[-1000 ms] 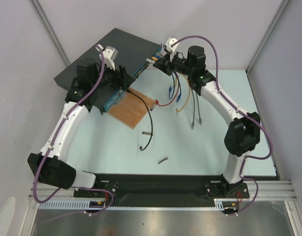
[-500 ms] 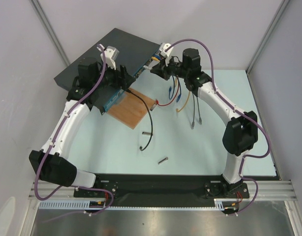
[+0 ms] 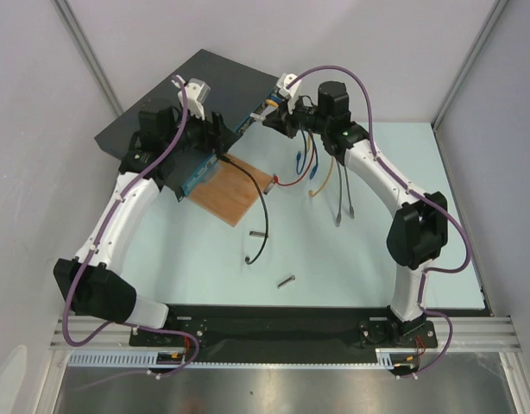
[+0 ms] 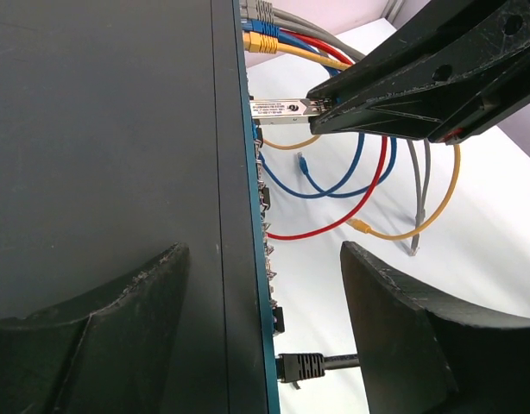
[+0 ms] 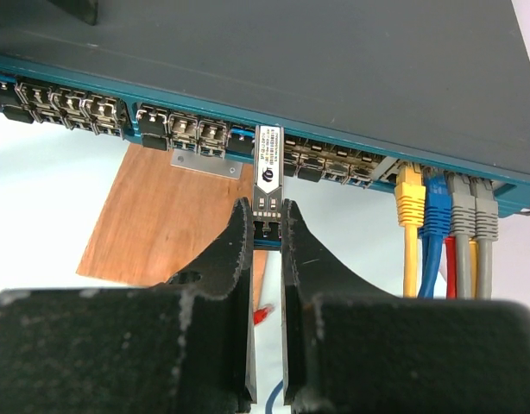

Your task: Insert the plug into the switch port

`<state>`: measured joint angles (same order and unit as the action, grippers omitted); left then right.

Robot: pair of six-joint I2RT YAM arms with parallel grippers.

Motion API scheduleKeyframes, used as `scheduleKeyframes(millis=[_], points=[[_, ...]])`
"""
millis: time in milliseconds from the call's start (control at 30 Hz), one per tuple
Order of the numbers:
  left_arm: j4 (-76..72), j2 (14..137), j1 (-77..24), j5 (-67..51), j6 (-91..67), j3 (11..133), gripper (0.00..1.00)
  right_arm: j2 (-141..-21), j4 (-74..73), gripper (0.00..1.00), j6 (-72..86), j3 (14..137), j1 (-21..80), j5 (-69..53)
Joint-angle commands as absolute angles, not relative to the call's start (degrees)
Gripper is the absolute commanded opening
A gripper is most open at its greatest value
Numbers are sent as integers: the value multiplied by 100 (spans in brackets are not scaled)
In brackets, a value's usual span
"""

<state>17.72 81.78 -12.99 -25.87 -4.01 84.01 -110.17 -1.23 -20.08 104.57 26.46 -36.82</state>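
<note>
The switch (image 3: 196, 86) lies at the back left, a dark flat box whose blue front face (image 5: 101, 82) carries a row of ports. My right gripper (image 5: 267, 226) is shut on the plug (image 5: 267, 172), a small silver module. The plug's front end is at a port in the row and most of its body is outside. The left wrist view shows the plug (image 4: 282, 109) reaching the blue face. My left gripper (image 4: 265, 259) is open and astride the switch's front edge, one finger over the top (image 4: 101, 155), one in front. Both grippers show in the top view, right (image 3: 272, 119) and left (image 3: 215, 142).
Yellow, blue, red and grey patch cables (image 5: 438, 216) are plugged in to the right of the plug and trail over the table (image 3: 321, 177). A black cable (image 4: 304, 366) is plugged in near my left gripper. A brown wooden board (image 3: 232, 188) lies before the switch. Small metal pieces (image 3: 287, 280) lie mid-table.
My right gripper has moved left toward the switch's front face, bringing the plug up to the port row. The left arm has hardly moved.
</note>
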Motion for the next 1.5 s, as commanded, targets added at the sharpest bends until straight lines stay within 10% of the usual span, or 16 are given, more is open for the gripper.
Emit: scheduleKeyframes(millis=[0,1467], points=[[1582,8227,-1257,-2698,-422,8648,76,-11180,18,0,-2145,10837,2654,-3595],[1582,8499,-1266,-2716,-281,8763,72,-11127,448,0,-1266,10837,2268,-3225]])
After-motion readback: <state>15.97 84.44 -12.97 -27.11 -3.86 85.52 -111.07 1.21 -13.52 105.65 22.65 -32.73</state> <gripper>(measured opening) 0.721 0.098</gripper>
